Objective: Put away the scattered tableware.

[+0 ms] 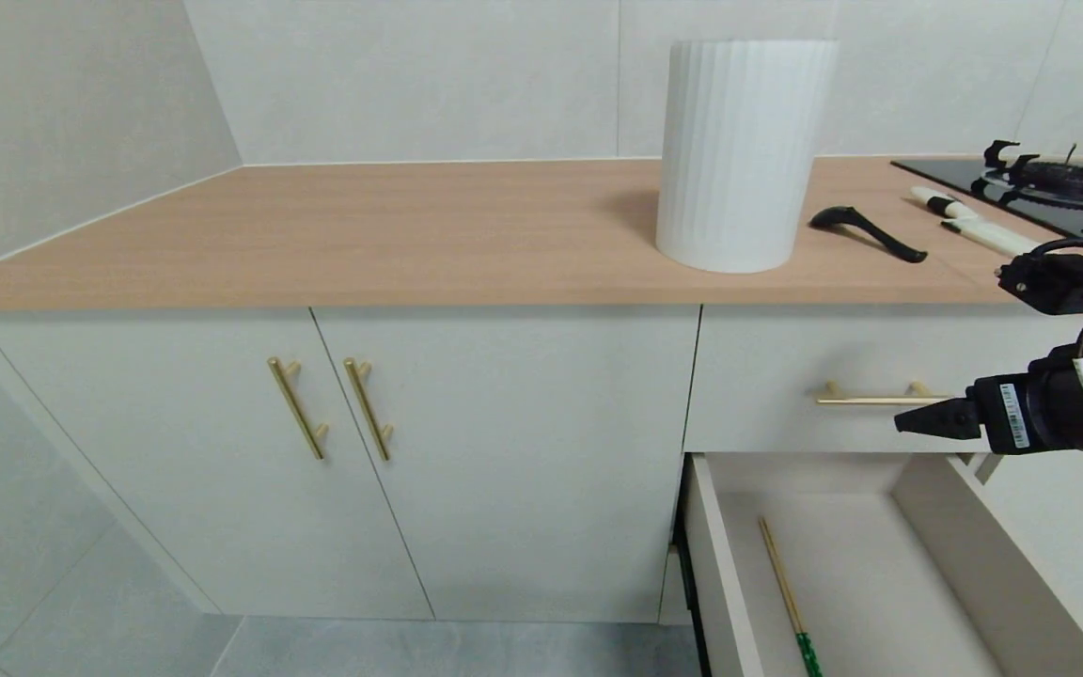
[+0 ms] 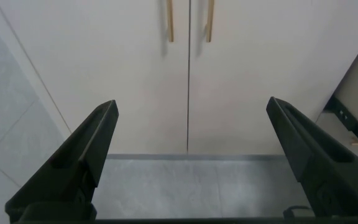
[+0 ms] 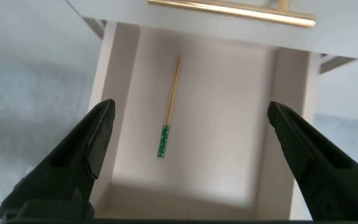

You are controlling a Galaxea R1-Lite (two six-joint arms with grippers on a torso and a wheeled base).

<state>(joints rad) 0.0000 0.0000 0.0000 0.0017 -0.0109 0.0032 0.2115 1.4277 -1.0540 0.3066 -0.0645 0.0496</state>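
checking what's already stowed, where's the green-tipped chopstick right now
In the head view the green-tipped chopstick lies in the open lower drawer at lower right, near its left wall, below the closed drawer's gold handle.

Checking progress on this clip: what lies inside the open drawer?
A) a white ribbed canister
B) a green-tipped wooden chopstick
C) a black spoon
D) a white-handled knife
B: the green-tipped wooden chopstick lies on the floor of the open drawer, while the black spoon is up on the counter.

head view high over counter [image 1: 363,235] and open drawer [image 1: 715,574]; right wrist above that drawer; left wrist toward cabinet doors [image 2: 260,81]
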